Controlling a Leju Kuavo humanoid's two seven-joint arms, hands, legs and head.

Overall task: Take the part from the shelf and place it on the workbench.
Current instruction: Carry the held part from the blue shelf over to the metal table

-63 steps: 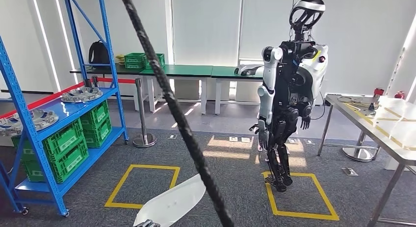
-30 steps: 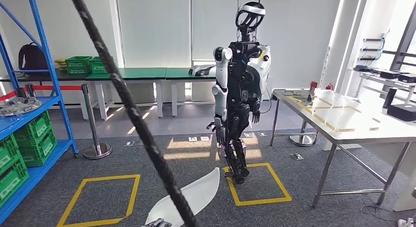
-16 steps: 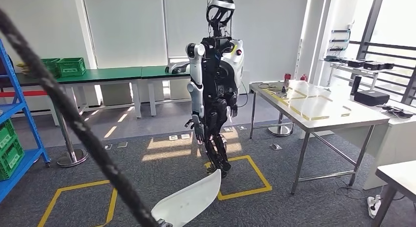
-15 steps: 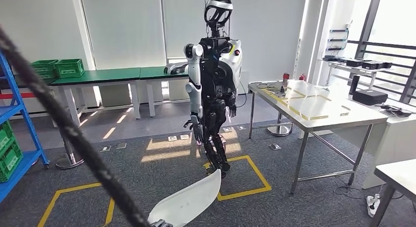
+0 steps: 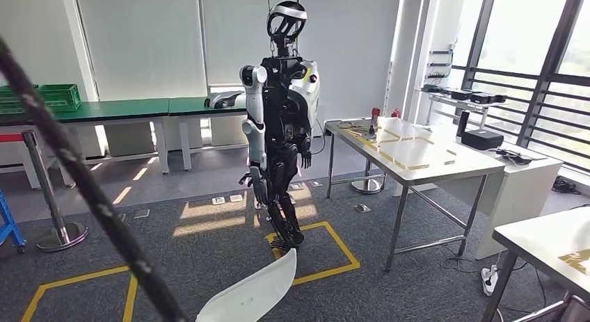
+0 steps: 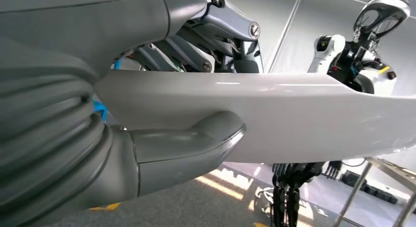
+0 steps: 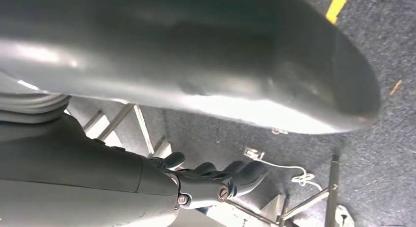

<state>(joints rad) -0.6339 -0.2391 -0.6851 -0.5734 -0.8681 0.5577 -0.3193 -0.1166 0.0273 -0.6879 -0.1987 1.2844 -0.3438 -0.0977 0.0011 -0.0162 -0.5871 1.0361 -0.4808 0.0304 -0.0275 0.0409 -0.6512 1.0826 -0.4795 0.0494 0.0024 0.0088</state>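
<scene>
1. You have the long white glossy curved shell part (image 5: 249, 294) off the shelf and in the left hand (image 6: 147, 138): the thick grey thumb presses under its face and the darker fingers close over the far edge. In the head view the part juts forward and up from low in the frame, over the grey carpet.
2. The right hand (image 7: 216, 180) hangs below the part with its fingers loosely extended, holding nothing.
3. Expect the part to be light and stiff, but smooth and likely slippery. It is long, so a one-ended hold will probably let the free tip swing. Consider supporting it nearer the middle from beneath.
4. Your target, the steel-topped workbench marked with yellow tape (image 5: 410, 151), stands ahead to the right. Its top looks flat and hard, so the curved shell may rock or slide when set down.
5. Mind the other humanoid robot (image 5: 278, 127) standing on a yellow floor square between you and the bench, and the thick black cable (image 5: 83, 183) crossing close to your view.
</scene>
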